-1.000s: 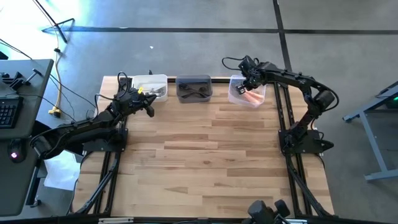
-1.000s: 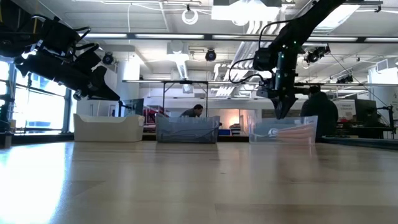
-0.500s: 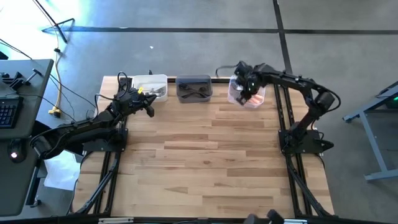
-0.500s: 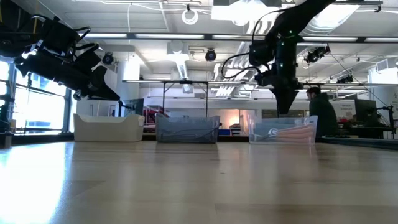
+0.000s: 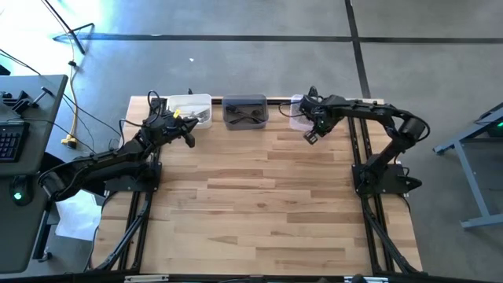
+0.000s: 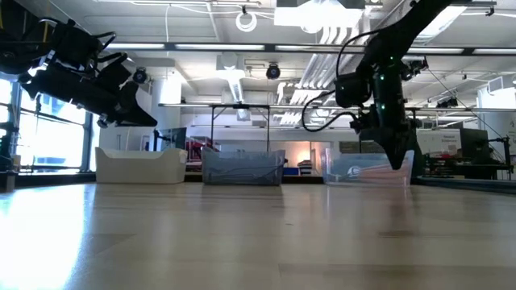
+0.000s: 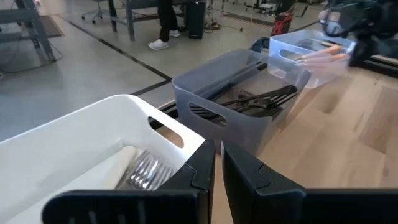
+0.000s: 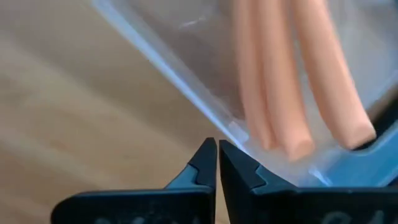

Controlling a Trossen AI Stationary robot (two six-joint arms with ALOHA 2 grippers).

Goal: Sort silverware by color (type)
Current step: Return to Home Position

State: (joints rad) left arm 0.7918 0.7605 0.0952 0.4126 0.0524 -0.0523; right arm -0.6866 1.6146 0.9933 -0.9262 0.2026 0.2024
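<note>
Seemingly sorted; right gripper (image 5: 309, 137) closed empty at six o'clock of clear bin (image 5: 294, 112), left gripper (image 5: 189, 138) closed.

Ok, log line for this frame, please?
left claw shut, empty, by white bin | right claw shut, empty, beside clear bin | orange forks in clear bin

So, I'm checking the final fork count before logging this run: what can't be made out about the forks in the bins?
White bin: the left wrist view shows only some tines; the bin's wall and the left hand hide the rest.
Orange forks: the right wrist view is blurred, and the picture's edge cuts off their heads.
Dark bin: its forks are too small to count in the high view.
</note>
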